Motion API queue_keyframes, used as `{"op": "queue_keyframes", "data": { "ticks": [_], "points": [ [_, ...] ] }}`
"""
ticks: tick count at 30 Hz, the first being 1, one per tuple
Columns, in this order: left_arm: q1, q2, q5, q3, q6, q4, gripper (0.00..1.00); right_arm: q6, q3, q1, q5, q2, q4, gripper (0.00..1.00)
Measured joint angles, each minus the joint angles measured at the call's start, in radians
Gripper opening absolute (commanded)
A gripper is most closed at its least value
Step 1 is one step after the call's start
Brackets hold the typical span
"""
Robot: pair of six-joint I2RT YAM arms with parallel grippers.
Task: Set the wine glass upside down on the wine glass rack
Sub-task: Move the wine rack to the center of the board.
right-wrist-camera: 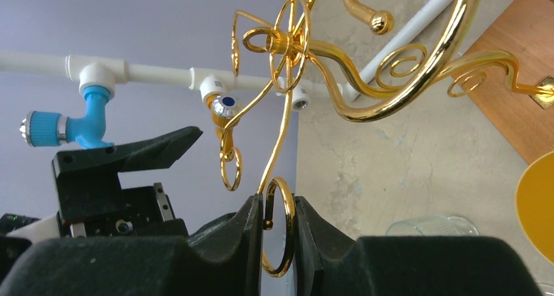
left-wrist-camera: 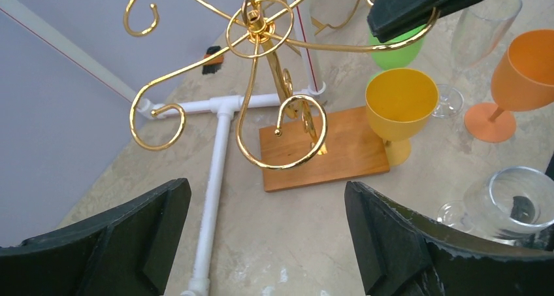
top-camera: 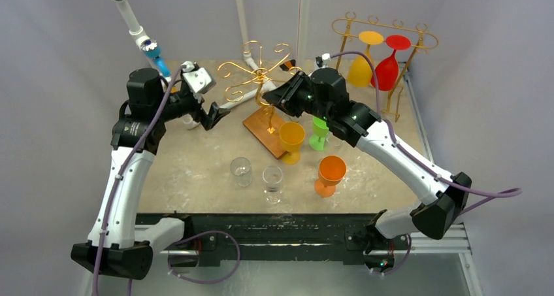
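The gold wire wine glass rack (top-camera: 261,72) stands mid-table on a wooden base (top-camera: 264,127). My right gripper (right-wrist-camera: 274,211) is shut on one curled end loop (right-wrist-camera: 289,227) of the rack, reaching in from the right (top-camera: 274,93). My left gripper (left-wrist-camera: 268,191) hovers open and empty just left of the rack (top-camera: 212,115). Upright on the table stand a yellow wine glass (top-camera: 291,139), a green one (top-camera: 319,131), an orange one (top-camera: 330,173) and three clear ones (top-camera: 241,171) (top-camera: 272,181). No glass hangs on this rack.
A second gold rack (top-camera: 385,34) at the back right holds a yellow glass (top-camera: 361,67) and a red glass (top-camera: 387,67) upside down. A white pipe frame (left-wrist-camera: 219,146) with a blue fitting (top-camera: 157,59) runs along the back left.
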Motion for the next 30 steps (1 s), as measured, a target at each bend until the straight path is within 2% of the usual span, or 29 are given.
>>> {"op": "queue_keyframes", "data": {
  "ticks": [10, 16, 19, 25, 27, 30],
  "points": [
    [-0.002, -0.074, 0.019, -0.04, 0.245, 0.036, 0.87, 0.019, -0.045, -0.033, -0.045, -0.008, 0.068, 0.02],
    [-0.026, -0.116, 0.025, -0.16, 0.44, 0.134, 0.75, 0.029, -0.068, -0.046, -0.072, -0.011, 0.108, 0.03],
    [-0.047, -0.145, 0.023, -0.212, 0.526, 0.205, 0.65, 0.037, -0.074, -0.053, -0.084, -0.011, 0.122, 0.02],
    [-0.105, -0.187, 0.007, -0.321, 0.725, 0.363, 0.53, 0.045, -0.079, -0.067, -0.108, -0.011, 0.131, 0.02],
    [-0.138, -0.179, -0.009, -0.332, 0.78, 0.374, 0.45, 0.047, -0.081, -0.07, -0.11, -0.011, 0.133, 0.02],
    [-0.195, -0.161, -0.039, -0.336, 0.846, 0.394, 0.26, 0.051, -0.085, -0.074, -0.116, -0.011, 0.141, 0.02]
  ]
}}
